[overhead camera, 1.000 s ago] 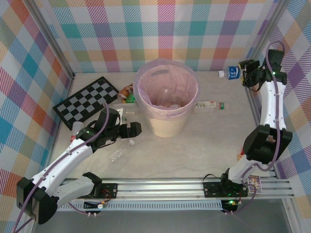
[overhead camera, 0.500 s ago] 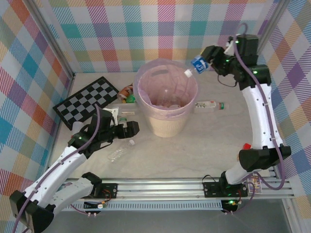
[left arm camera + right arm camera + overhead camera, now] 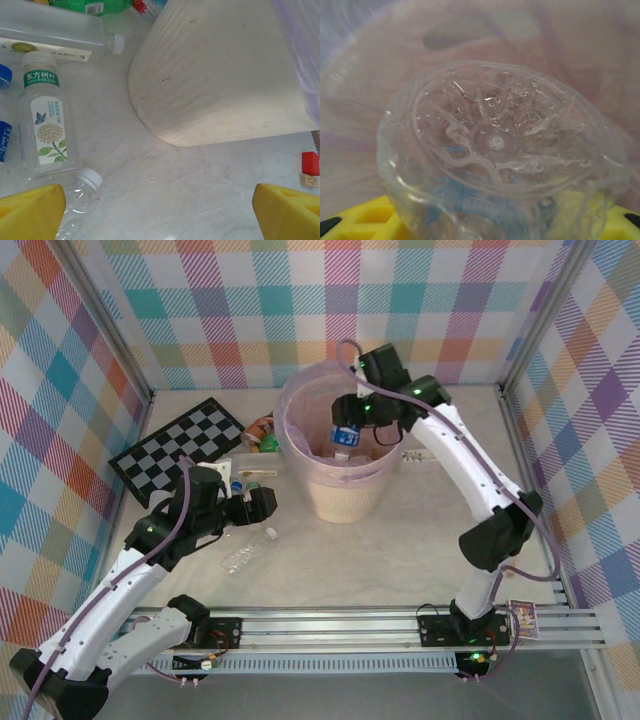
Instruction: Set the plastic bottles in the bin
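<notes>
The right claw (image 3: 355, 420) reaches over the bin (image 3: 345, 502) and is closed on a clear bottle with a blue label (image 3: 344, 436). The bottle hangs inside the bin's open top. In the right wrist view, the bumpy round bottom of this bottle (image 3: 495, 142) is very close to the camera. The yellow fingers (image 3: 365, 222) sit right under it, touching it. The pink bag (image 3: 470, 30) that lines the bin is all around behind it.

The left claw (image 3: 258, 502) is well above the surface (image 3: 190, 190), just left of the bin. It is open very wide and holds nothing. In the left wrist view, its yellow fingertips (image 3: 30, 210) are far apart, one in each bottom corner, and the cream side of the bin (image 3: 220, 75) stands ahead.

More bottles lie on the surface by the left claw. A green-label bottle (image 3: 45, 125) with a butterfly on it lies flat. A white-cap bottle (image 3: 82, 192) lies just beside the left fingertip. A long clear bottle (image 3: 60, 32) and a green bottle (image 3: 95, 6) lie farther back. A small red block (image 3: 310, 162) sits past the bin. One more bottle (image 3: 435, 455) lies on the right side of the bin, and a checkerboard (image 3: 180, 452) lies far to the left
</notes>
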Action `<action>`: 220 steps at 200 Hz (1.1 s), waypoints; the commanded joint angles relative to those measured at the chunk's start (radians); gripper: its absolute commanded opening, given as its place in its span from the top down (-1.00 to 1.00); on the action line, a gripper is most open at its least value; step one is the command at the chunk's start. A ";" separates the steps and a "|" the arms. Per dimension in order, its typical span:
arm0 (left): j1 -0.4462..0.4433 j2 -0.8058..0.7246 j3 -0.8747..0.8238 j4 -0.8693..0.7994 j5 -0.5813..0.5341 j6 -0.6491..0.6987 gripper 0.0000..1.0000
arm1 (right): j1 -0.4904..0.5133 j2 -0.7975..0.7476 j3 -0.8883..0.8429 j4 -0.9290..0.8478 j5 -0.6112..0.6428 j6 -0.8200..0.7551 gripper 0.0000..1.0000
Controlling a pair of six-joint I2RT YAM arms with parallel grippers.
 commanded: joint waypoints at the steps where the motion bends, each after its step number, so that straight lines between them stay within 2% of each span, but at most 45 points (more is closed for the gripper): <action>1: 0.007 -0.003 -0.022 -0.023 -0.018 -0.016 -0.91 | 0.034 0.053 0.049 -0.071 0.084 -0.084 -0.01; 38: 0.007 -0.006 -0.046 -0.016 -0.022 -0.023 -0.91 | 0.058 0.156 0.052 -0.088 0.101 -0.076 -0.02; 75: 0.007 -0.004 -0.067 0.001 -0.016 -0.028 -0.91 | 0.065 0.223 0.053 -0.087 0.090 -0.057 -0.15; 97: 0.007 -0.006 -0.071 0.004 -0.015 -0.025 -0.91 | 0.067 0.244 0.056 -0.085 0.085 -0.050 -0.36; 119: 0.007 -0.010 -0.079 0.010 -0.019 -0.026 -0.92 | 0.067 0.259 0.072 -0.099 0.084 -0.055 -0.79; 134: 0.007 -0.012 -0.089 0.025 -0.017 -0.034 -0.92 | 0.065 0.262 0.088 -0.117 0.089 -0.056 -0.92; 186: 0.007 0.003 -0.085 0.026 -0.012 -0.022 -0.93 | 0.075 0.236 0.194 -0.167 0.093 -0.085 -0.98; 220: 0.007 0.005 -0.092 0.036 -0.007 -0.022 -0.94 | 0.075 0.194 0.281 -0.178 0.038 -0.132 -0.98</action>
